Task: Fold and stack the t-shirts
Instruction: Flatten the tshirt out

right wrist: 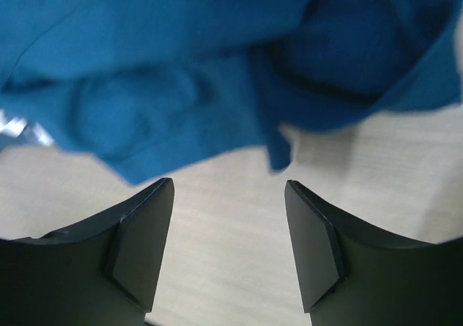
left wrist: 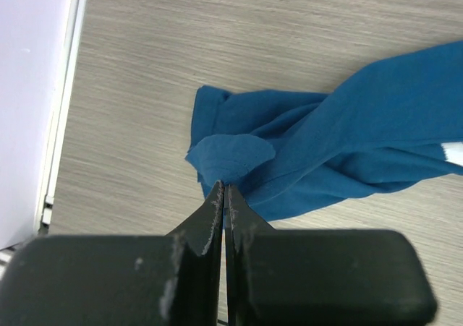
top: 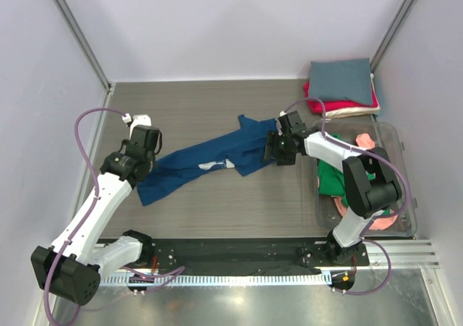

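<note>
Grey woodgrain tabletop carried the navy t-shirt, stretched diagonally across its middle, with folded t-shirts stacked at the far right corner. Left fingers pinched the shirt's left end; right fingers hung spread above its right end.

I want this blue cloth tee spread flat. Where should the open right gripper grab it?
On the blue cloth tee, I'd pinch the loose edge just ahead of the right gripper, sliding in low from the right; the left gripper pinches the far end.
</note>
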Controlling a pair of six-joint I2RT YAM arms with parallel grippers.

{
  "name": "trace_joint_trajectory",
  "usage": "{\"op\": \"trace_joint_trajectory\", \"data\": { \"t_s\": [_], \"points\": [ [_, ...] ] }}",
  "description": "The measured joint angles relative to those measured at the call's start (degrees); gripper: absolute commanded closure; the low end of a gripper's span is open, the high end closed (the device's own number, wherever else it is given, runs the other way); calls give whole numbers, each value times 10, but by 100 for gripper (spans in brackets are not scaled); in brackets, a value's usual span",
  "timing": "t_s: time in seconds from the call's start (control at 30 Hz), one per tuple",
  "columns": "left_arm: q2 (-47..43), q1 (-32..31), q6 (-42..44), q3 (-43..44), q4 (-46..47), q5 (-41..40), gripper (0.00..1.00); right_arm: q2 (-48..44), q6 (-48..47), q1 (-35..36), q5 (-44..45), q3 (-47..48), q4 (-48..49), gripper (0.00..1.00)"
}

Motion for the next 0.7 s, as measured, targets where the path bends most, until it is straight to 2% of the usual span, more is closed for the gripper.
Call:
{"op": "trace_joint_trajectory", "data": {
  "t_s": [0.2, 0.5, 0.6, 0.63, 0.7],
  "points": [
    [-4, 1, -5, -8, 11, 11, 100, 29, -30, -1, 45, 36, -3, 33],
    [-4, 7, -10, -8, 15, 24, 100, 50, -55, 0, 54, 55, -2, 56],
    [-4, 8, -10, -8, 15, 24, 100, 59, -58, 3, 54, 55, -2, 71],
    [-4, 7, -10, -8, 16, 24, 100, 60, -59, 4, 53, 55, -2, 82],
    [-4, 8, -10, -8, 16, 24, 100, 60, -61, 5, 53, 55, -2, 94]
  ]
}}
